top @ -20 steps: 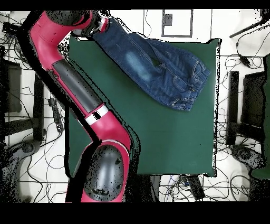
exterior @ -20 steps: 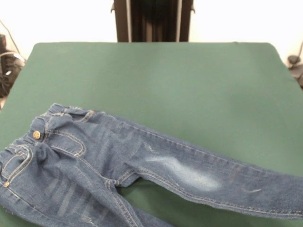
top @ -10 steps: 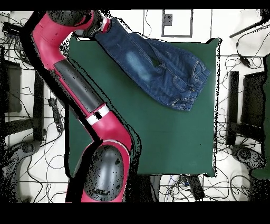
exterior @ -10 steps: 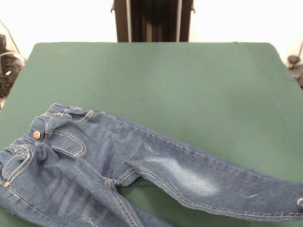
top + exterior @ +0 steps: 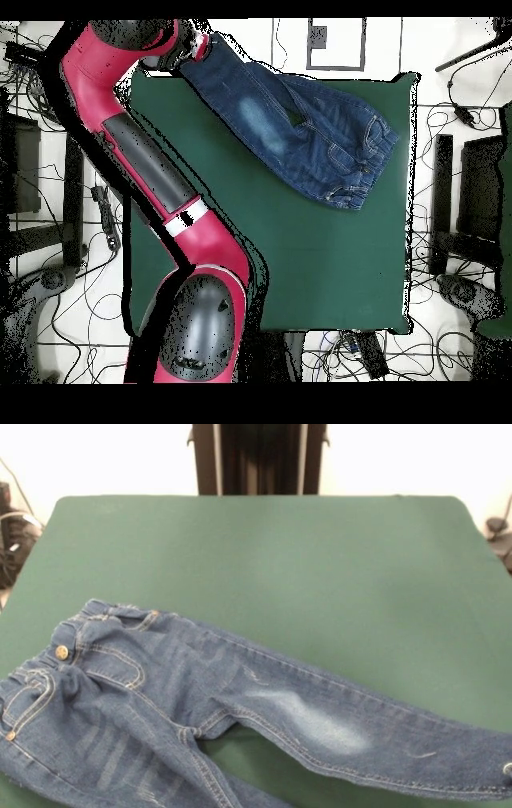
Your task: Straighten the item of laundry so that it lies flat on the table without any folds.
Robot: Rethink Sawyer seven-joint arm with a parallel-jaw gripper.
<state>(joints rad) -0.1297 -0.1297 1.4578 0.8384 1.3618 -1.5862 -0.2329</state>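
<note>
The jeans (image 5: 200,704) lie on the dark green desk (image 5: 320,568), spread across one corner region of it. In the front view the waistband with its brass button (image 5: 62,653) sits at the picture's left, and one leg runs out to the right edge, showing a faded whitish thigh patch (image 5: 312,724). The other leg heads down past the picture's lower edge, so its end is hidden there. A small wedge of green desk shows between the two legs at the crotch. The denim is not fully flat: soft ripples cross the seat and the waistband is bunched near the pocket.

In the overhead view the red and black arm (image 5: 150,180) reaches from its base diagonally up to the desk's corner, where the wrist and the jaws (image 5: 188,50) meet the cuff end of the long leg. That cuff lies at the jaws, right at the desk's edge, and the rest of the jeans stretches away from the jaws toward the opposite side of the desk, with the waistband the farthest part from them. The jaws appear only as a dark mass touching the cuff, and at the front view's right edge only a tiny bit shows, but they are closed, pinching the denim.
</note>
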